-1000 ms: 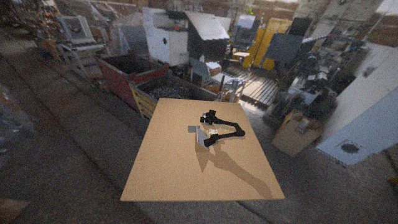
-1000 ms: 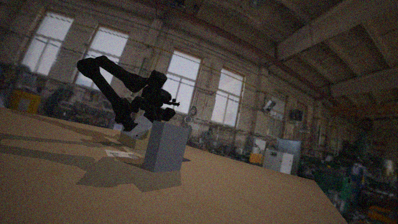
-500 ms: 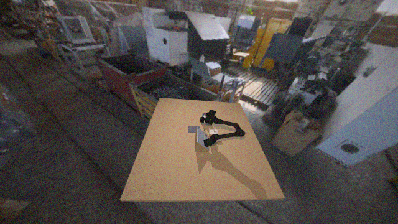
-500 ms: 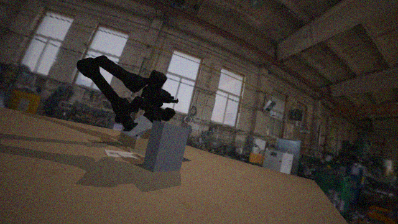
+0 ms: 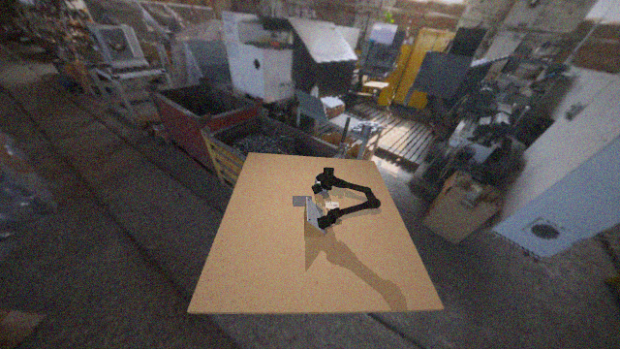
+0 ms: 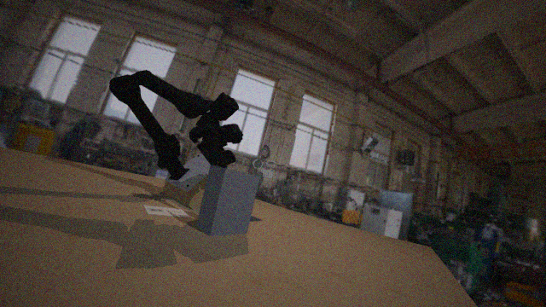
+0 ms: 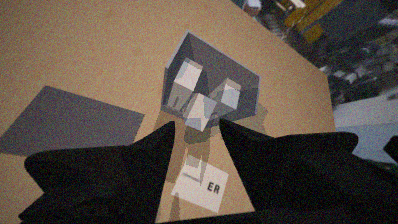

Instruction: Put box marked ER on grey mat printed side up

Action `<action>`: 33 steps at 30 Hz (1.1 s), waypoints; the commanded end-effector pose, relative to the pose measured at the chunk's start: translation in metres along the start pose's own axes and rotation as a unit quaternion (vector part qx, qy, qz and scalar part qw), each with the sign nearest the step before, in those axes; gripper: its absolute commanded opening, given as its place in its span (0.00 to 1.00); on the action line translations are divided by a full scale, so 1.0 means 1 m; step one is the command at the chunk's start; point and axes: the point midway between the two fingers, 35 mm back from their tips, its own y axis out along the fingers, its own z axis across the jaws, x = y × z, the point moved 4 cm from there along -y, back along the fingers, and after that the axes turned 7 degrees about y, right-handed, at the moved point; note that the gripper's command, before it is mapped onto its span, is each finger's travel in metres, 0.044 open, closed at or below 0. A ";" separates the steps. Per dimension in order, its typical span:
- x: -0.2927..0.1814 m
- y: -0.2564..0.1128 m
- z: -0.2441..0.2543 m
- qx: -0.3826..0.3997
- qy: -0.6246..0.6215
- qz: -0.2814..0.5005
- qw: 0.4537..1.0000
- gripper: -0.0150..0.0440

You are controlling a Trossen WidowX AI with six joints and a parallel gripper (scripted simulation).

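Half open, the black parallel-jaw gripper (image 5: 317,187) (image 6: 231,147) (image 7: 197,124) holds nothing; I can't tell whether it touches anything. Beyond its fingertips in the wrist view is the grey open-topped bin (image 5: 314,215) (image 6: 234,202) (image 7: 222,59), with three upright white boxes: left (image 7: 188,75), right (image 7: 231,93) and nearest (image 7: 201,107). ER's box must be one of these, but I can't read which. I'd judge the coming grasp needs the fingers straddling its upright long axis. Left of the gripper lies the flat grey mat (image 5: 298,201) (image 7: 70,120).
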 end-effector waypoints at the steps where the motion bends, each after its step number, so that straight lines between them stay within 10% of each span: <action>1: 0.006 -0.001 -0.001 0.011 -0.095 0.016 0.995 0.66; 21: 0.027 -0.009 -0.011 0.079 -0.499 0.075 0.859 0.66; 33: 0.027 -0.007 -0.011 0.082 -0.511 0.076 0.852 0.66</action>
